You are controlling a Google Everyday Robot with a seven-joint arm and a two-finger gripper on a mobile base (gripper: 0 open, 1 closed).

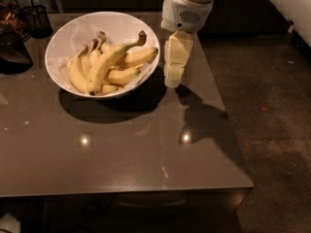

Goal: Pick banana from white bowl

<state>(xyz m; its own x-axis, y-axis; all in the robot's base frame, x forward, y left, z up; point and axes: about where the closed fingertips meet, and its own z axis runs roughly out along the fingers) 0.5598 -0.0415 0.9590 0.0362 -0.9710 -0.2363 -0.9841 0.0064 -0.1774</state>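
Note:
The white bowl [63,38] stands on the dark table at the back left and holds several yellow bananas. The banana [109,61], the longest one, lies diagonally on top of the others, its dark stem tip pointing up right toward the bowl's rim. My gripper [172,79] hangs from the white arm just right of the bowl's right rim, above the table, pointing down. It holds nothing.
The dark grey table [121,149] reaches to a front edge near the bottom and a right edge by the brown floor. A dark wire-mesh cup [36,18] and a dark object [12,52] stand at the back left.

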